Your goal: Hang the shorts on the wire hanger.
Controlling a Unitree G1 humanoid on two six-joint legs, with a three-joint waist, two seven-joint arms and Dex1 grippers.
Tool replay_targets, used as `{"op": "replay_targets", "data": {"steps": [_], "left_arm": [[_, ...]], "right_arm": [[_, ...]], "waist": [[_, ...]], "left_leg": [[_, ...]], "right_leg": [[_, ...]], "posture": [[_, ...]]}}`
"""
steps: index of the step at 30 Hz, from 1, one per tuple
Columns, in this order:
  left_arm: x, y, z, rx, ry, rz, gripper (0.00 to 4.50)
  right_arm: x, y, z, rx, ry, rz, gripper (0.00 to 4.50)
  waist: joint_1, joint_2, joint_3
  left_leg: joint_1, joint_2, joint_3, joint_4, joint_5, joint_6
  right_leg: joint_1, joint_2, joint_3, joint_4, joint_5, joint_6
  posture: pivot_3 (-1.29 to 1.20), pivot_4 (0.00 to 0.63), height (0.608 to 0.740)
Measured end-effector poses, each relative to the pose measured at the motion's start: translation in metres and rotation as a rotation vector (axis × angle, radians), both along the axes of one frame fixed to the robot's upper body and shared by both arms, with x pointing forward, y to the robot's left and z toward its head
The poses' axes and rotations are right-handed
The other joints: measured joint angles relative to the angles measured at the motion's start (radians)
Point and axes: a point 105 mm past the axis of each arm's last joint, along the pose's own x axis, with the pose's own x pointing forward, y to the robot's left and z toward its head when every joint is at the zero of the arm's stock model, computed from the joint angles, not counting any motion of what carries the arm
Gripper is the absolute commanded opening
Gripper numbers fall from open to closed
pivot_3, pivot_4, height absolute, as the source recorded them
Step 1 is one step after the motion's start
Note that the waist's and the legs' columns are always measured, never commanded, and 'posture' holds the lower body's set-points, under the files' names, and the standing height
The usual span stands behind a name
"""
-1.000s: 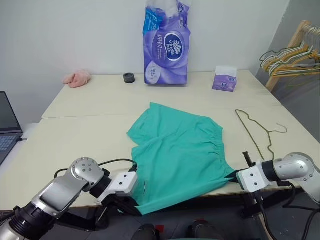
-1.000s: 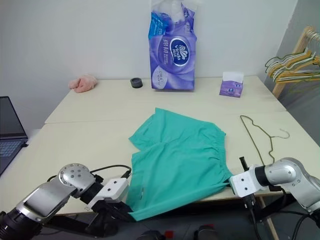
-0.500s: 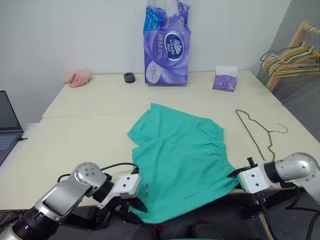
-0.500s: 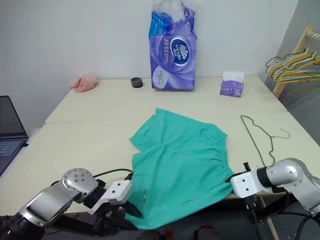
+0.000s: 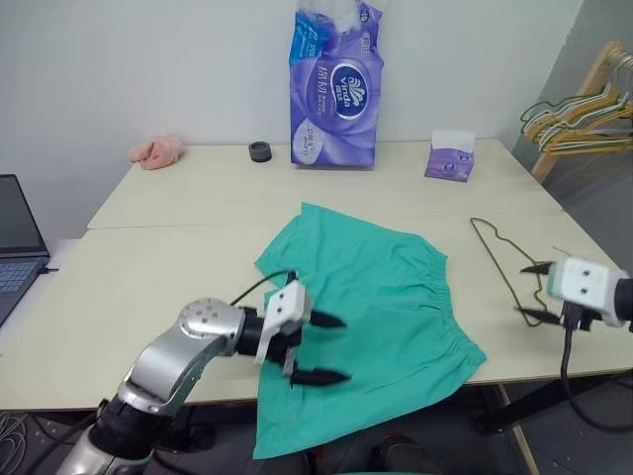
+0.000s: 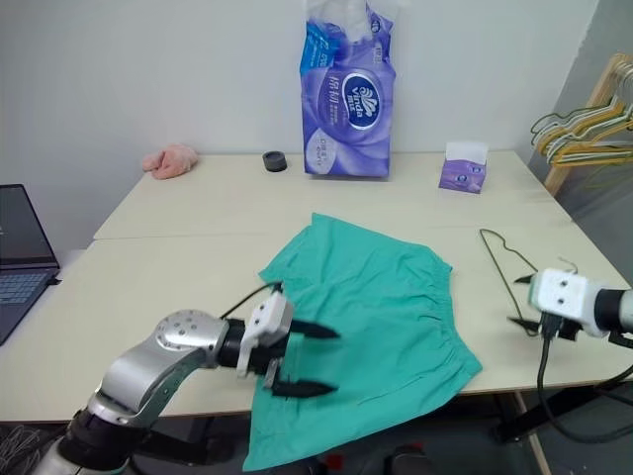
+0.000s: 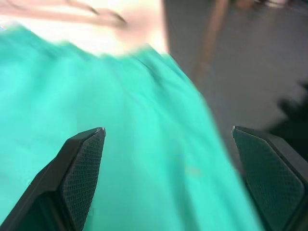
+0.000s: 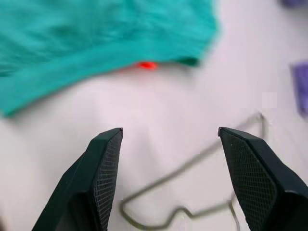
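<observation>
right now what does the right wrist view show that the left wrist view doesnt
Right wrist view: the wire hanger lying on the pale table beyond the open right gripper, plus a small red spot at the edge of the shorts.

Left wrist view: the open left gripper over the shorts, with the fabric's edge falling past the table toward dark floor.

Both: the teal shorts and a pair of spread black fingers with nothing between them.
</observation>
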Motion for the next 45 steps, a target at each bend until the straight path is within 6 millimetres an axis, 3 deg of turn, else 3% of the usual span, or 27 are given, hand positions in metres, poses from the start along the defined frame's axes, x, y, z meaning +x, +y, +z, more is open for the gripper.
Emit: {"op": "replay_targets", "data": {"steps": [2, 4, 6, 10, 16, 22, 25, 33, 37, 45], "left_arm": [[0.016, -0.006, 0.011, -0.022, -0.096, 0.044, 4.48], [0.028, -0.008, 0.02, -0.021, -0.171, 0.065, 4.48], [0.034, -0.011, 0.028, -0.022, -0.224, 0.062, 4.48], [0.042, -0.013, 0.036, -0.015, -0.273, 0.052, 4.48], [0.043, -0.013, 0.037, -0.005, -0.301, 0.037, 4.48], [0.041, -0.012, 0.035, 0.001, -0.303, 0.038, 4.48], [0.041, -0.012, 0.035, 0.004, -0.307, 0.037, 4.5], [0.04, -0.014, 0.034, 0.01, -0.307, 0.032, 4.5], [0.04, -0.013, 0.032, 0.01, -0.303, 0.04, 4.5], [0.048, -0.01, 0.03, 0.009, -0.285, 0.093, 4.5]], "right_arm": [[0.006, -0.017, -0.013, 0.167, -0.026, -0.247, 3.37], [0.011, -0.021, -0.035, 0.329, 0.005, -0.441, 3.37], [0.011, -0.02, -0.055, 0.414, 0.071, -0.552, 3.37], [0.022, -0.029, -0.065, 0.463, 0.096, -0.714, 3.37], [0.025, -0.043, -0.086, 0.413, 0.146, -0.815, 3.37], [0.03, -0.045, -0.085, 0.459, 0.207, -0.842, 3.37], [0.031, -0.044, -0.087, 0.491, 0.255, -0.851, 2.77], [0.031, -0.034, -0.098, 0.453, 0.326, -0.81, 0.02], [0.032, -0.036, -0.101, 0.448, 0.307, -0.835, 0.02], [0.036, -0.034, -0.095, 0.364, 0.228, -0.805, 0.02]], "waist": [[0.001, 0.0, 0.0], [-0.008, 0.001, 0.0], [-0.016, 0.007, 0.0], [-0.024, 0.01, -0.001], [-0.024, 0.01, -0.001], [-0.025, 0.009, 0.0], [-0.025, 0.008, 0.0], [-0.02, -0.004, -0.003], [-0.017, -0.008, -0.004], [-0.018, -0.005, -0.002]], "left_leg": [[0.0, 0.0, 0.0, 0.0, 0.0, 0.0], [0.0, 0.0, 0.001, 0.0, 0.0, 0.0], [0.0, -0.001, 0.002, -0.001, 0.0, 0.0], [-0.001, -0.001, 0.004, -0.001, 0.0, 0.0], [-0.002, -0.002, 0.003, -0.001, 0.0, 0.0], [-0.001, -0.001, 0.004, -0.001, 0.0, 0.0], [-0.001, -0.001, 0.003, -0.001, 0.0, 0.0], [0.006, 0.0, 0.0, -0.001, 0.0, 0.0], [0.011, 0.0, 0.0, -0.001, 0.0, 0.0], [0.008, -0.001, 0.0, -0.002, -0.001, 0.001]], "right_leg": [[0.0, 0.0, 0.001, 0.0, 0.0, 0.0], [-0.001, 0.0, 0.002, 0.001, 0.0, 0.0], [-0.002, 0.0, 0.003, 0.001, 0.0, 0.0], [-0.003, 0.001, 0.004, 0.001, 0.0, 0.0], [-0.003, 0.002, 0.003, 0.001, 0.0, 0.0], [-0.003, 0.002, 0.003, 0.001, 0.001, 0.001], [-0.002, 0.002, 0.003, 0.001, 0.001, 0.001], [0.007, 0.002, 0.0, -0.003, -0.002, 0.006], [0.013, 0.001, 0.0, -0.007, -0.002, 0.007], [0.012, 0.0, 0.001, -0.012, 0.0, 0.01]], "posture": [[-0.1, 0.046, 0.74], [-0.11, 0.047, 0.74], [-0.11, 0.047, 0.74], [-0.11, 0.049, 0.74], [-0.09, 0.052, 0.74], [-0.08, 0.055, 0.74], [-0.07, 0.055, 0.74], [-0.07, 0.054, 0.74], [-0.07, 0.054, 0.74], [-0.08, 0.047, 0.74]]}}
